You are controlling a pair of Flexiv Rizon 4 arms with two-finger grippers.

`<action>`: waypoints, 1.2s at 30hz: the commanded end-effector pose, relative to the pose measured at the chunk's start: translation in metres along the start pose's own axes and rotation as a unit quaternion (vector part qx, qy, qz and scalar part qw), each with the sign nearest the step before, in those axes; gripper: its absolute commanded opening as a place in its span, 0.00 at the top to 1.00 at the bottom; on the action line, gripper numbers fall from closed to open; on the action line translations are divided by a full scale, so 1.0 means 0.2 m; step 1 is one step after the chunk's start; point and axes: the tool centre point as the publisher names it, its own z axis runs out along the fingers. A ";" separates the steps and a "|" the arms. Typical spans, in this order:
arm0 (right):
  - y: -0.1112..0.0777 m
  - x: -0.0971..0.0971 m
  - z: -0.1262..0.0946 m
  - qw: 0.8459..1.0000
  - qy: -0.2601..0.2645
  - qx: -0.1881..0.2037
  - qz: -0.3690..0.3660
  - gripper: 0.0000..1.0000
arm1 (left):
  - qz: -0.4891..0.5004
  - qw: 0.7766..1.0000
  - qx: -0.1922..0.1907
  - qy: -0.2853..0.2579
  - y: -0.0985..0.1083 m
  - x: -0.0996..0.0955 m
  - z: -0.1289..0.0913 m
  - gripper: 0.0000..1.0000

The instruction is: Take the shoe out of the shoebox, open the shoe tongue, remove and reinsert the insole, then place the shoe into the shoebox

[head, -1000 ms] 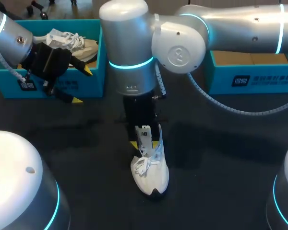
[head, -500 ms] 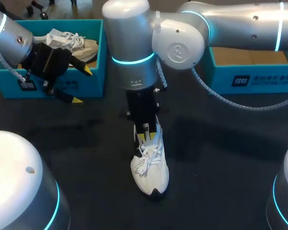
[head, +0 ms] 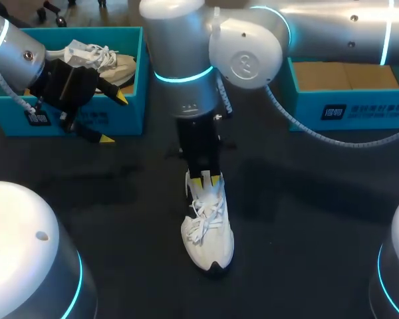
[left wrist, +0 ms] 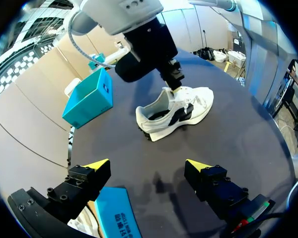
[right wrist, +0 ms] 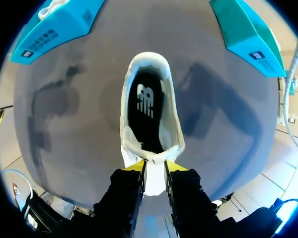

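Note:
A white laced shoe (head: 208, 234) stands on the black table, toe toward the near edge. My right gripper (head: 205, 178) comes down from above onto its opening. In the right wrist view the right gripper (right wrist: 154, 167) is shut on the white tongue (right wrist: 154, 181), and ahead of it the shoe's (right wrist: 131, 89) opening shows a dark insole (right wrist: 145, 101) lying inside. My left gripper (head: 113, 118) hangs open and empty in front of the left teal shoebox (head: 130, 121). In the left wrist view the left gripper (left wrist: 148, 166) is well short of the shoe (left wrist: 176, 111).
A second pale shoe (head: 103, 58) lies in the left shoebox. Another teal box (head: 346, 100) stands at the back right, seen too in the left wrist view (left wrist: 92, 96). My right arm's big elbow (head: 186, 60) overhangs the table's middle.
My right gripper has moved back over the shoe toward the heel and closed on the tongue, which stood free and upright a second ago. The left arm has not moved.

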 end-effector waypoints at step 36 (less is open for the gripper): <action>0.15 -0.09 -0.12 0.969 -0.002 -0.147 -0.198 0.61 | 0.000 1.000 -0.001 0.000 0.00 0.00 0.00 0.00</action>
